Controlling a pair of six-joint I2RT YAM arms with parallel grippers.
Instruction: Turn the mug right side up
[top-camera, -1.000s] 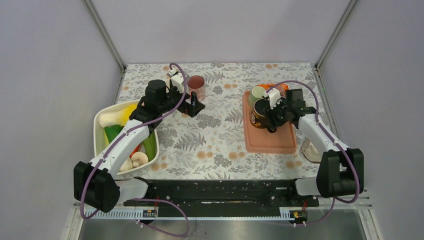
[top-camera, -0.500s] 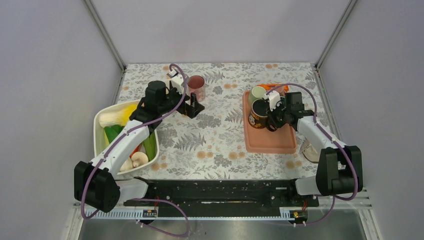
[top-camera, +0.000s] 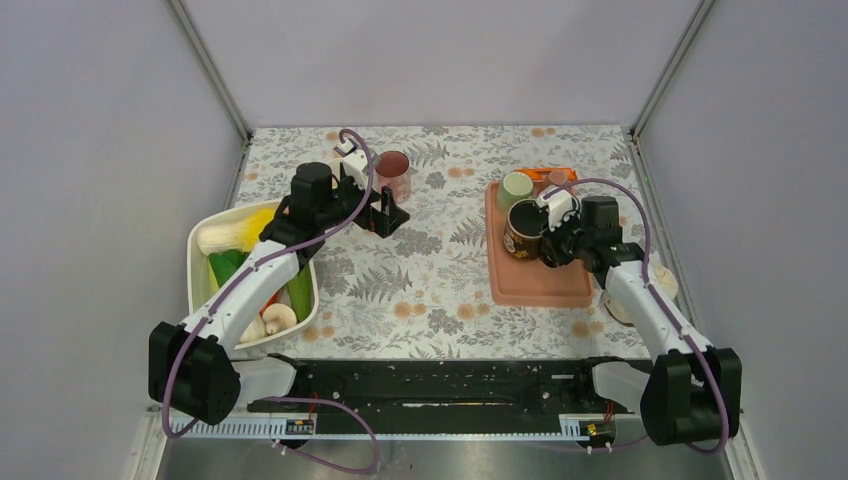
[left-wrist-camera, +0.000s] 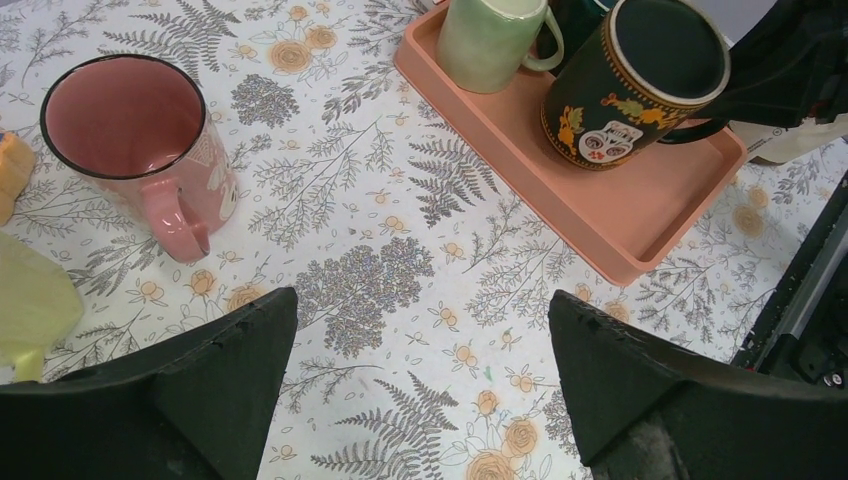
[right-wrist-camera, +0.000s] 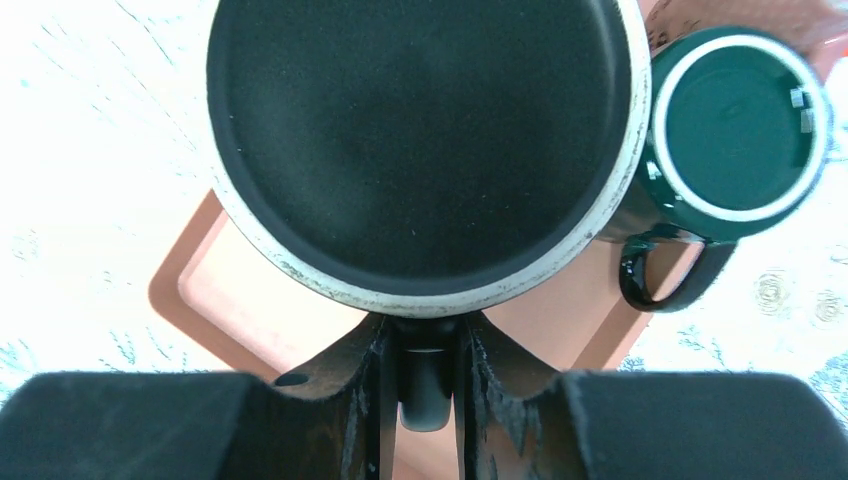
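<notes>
The dark mug (top-camera: 523, 228) with a floral print stands mouth up, slightly tilted, on the salmon tray (top-camera: 540, 285). My right gripper (top-camera: 553, 243) is shut on its handle from the right. In the right wrist view I look down into the mug's black inside (right-wrist-camera: 425, 140), and the handle (right-wrist-camera: 425, 385) sits pinched between my fingers. The left wrist view shows the mug (left-wrist-camera: 630, 90) upright on the tray (left-wrist-camera: 640, 215). My left gripper (top-camera: 385, 212) is open and empty over the table, near a pink mug (top-camera: 392, 172).
A pale green mug (top-camera: 516, 187) stands at the tray's far end. A dark green mug (right-wrist-camera: 740, 125) sits next to the held mug. A white bin (top-camera: 200, 290) of vegetables is on the left. A white object (top-camera: 625, 300) lies right of the tray.
My right gripper has closed on the dark mug's handle, and the arm's elbow has swung right and nearer. The left arm has not moved.
</notes>
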